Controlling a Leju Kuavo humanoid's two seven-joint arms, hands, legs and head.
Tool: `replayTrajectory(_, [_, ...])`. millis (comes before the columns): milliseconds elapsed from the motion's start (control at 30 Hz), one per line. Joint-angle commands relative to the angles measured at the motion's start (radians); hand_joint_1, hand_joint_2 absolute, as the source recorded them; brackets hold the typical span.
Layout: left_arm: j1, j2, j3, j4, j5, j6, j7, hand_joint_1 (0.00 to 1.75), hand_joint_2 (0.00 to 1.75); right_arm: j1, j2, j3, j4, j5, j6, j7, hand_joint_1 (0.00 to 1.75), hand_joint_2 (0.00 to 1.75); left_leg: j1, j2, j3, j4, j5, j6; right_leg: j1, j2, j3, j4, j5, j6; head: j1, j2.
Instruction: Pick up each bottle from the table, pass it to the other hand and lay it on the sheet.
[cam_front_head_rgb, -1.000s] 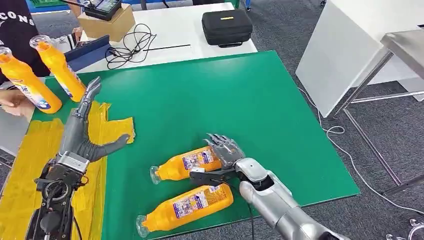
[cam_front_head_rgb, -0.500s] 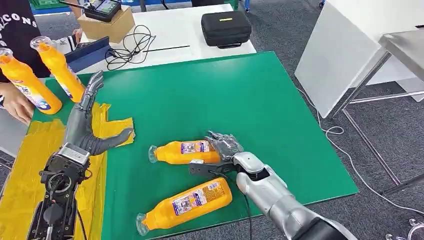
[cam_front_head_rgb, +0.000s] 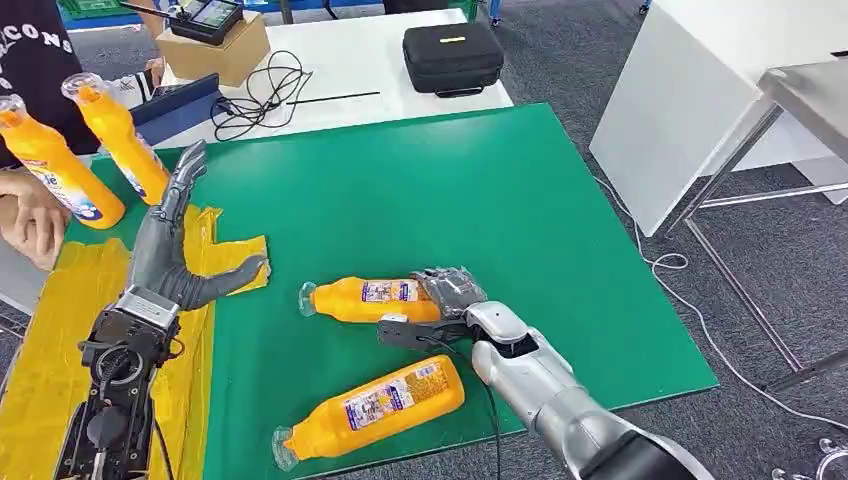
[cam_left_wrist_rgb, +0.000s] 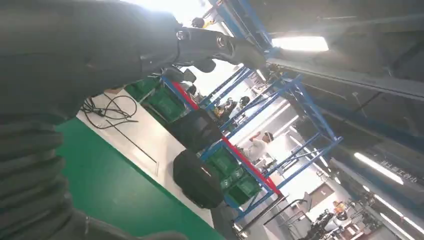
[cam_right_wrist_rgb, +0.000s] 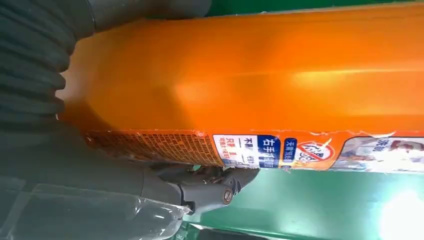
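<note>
An orange bottle lies on its side on the green mat, cap pointing left. My right hand grips its base end, fingers curled over it; in the right wrist view the bottle lies between the fingers and the thumb. A second orange bottle lies near the mat's front edge, untouched. My left hand is raised over the yellow sheet, fingers spread and holding nothing; its fingers are also open in the left wrist view.
Two more orange bottles stand tilted at the far left, beside a person's hand. Behind the mat, a white table carries a black case, cables and a cardboard box. A white panel stands at right.
My right hand's fingers have curled around the bottle's base, and the bottle has swung to lie more level. The left hand rose slightly. The person's hand shifted at the far left.
</note>
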Motion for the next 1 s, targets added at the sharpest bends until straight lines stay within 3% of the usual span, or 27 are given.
replayTrajectory(33, [-0.032, -0.004, 0.002, 0.05, 0.003, -0.001, 0.002, 0.0, 1.75, 0.019, -0.001, -0.041, 0.068, -0.012, -0.039, -0.011, 1.75, 1.75, 0.002, -0.003, 0.002, 0.0, -0.001, -0.002, 0.002, -0.004, 0.004, -0.001, -0.001, -0.001, 0.0, 0.0])
replayTrajectory(167, [-0.002, -0.009, 0.003, 0.02, 0.0, -0.002, 0.002, 0.0, 1.75, 0.072, 0.014, -0.181, -0.077, -0.144, -0.194, -0.097, 1.75, 1.75, 0.002, -0.002, 0.002, 0.0, -0.001, -0.002, 0.002, -0.003, 0.003, -0.001, -0.002, -0.001, 0.0, 0.0])
replayTrajectory(233, [-0.001, -0.01, 0.002, 0.018, 0.0, -0.002, 0.002, 0.0, 1.75, 0.076, 0.011, -0.183, -0.091, -0.145, -0.19, -0.097, 1.75, 1.75, 0.001, -0.002, 0.0, 0.0, -0.001, -0.001, 0.001, -0.002, 0.001, 0.0, -0.001, -0.001, 0.0, 0.0])
replayTrajectory(400, [-0.015, -0.001, -0.041, 0.026, 0.012, -0.037, 0.02, 0.0, 1.75, 0.157, 0.05, -0.347, -0.245, -0.42, -0.334, -0.271, 1.75, 1.75, 0.001, -0.004, -0.002, 0.001, -0.002, -0.002, 0.001, -0.004, 0.0, 0.001, -0.003, -0.001, 0.0, 0.0])
replayTrajectory(500, [-0.057, -0.012, -0.061, 0.105, 0.169, -0.186, 0.22, 0.0, 1.75, 0.193, 0.082, -0.395, -0.322, -0.541, -0.377, -0.357, 1.75, 1.75, 0.001, -0.007, -0.004, 0.002, -0.002, -0.002, 0.001, -0.006, -0.001, 0.001, -0.003, -0.001, 0.0, 0.0])
replayTrajectory(667, [-0.143, -0.069, -0.13, 0.291, 0.292, -0.222, 0.281, 0.0, 1.75, 0.208, 0.112, -0.404, -0.36, -0.612, -0.455, -0.427, 1.75, 1.75, 0.001, -0.008, -0.005, 0.002, -0.001, -0.002, 0.001, -0.007, -0.002, 0.001, -0.003, -0.001, 0.0, 0.0])
replayTrajectory(900, [-0.145, -0.073, -0.15, 0.294, 0.373, -0.249, 0.317, 0.0, 1.75, 0.211, 0.109, -0.394, -0.37, -0.631, -0.471, -0.438, 1.75, 1.75, 0.001, -0.005, -0.006, 0.001, -0.002, -0.002, 0.001, -0.005, -0.003, 0.0, -0.002, -0.001, 0.0, 0.0])
replayTrajectory(933, [-0.149, -0.09, -0.155, 0.317, 0.497, -0.332, 0.371, 0.0, 1.75, 0.21, 0.112, -0.388, -0.375, -0.637, -0.494, -0.457, 1.75, 1.75, 0.002, -0.004, -0.004, 0.001, -0.003, -0.002, 0.002, -0.003, -0.002, 0.0, -0.003, -0.001, 0.0, 0.0])
replayTrajectory(1000, [-0.148, -0.091, -0.207, 0.317, 0.538, -0.347, 0.383, 0.0, 1.75, 0.212, 0.121, -0.373, -0.387, -0.598, -0.588, -0.502, 1.75, 1.75, 0.002, -0.005, -0.004, 0.002, -0.003, -0.003, 0.002, -0.005, -0.001, 0.001, -0.004, -0.001, 0.0, 0.0])
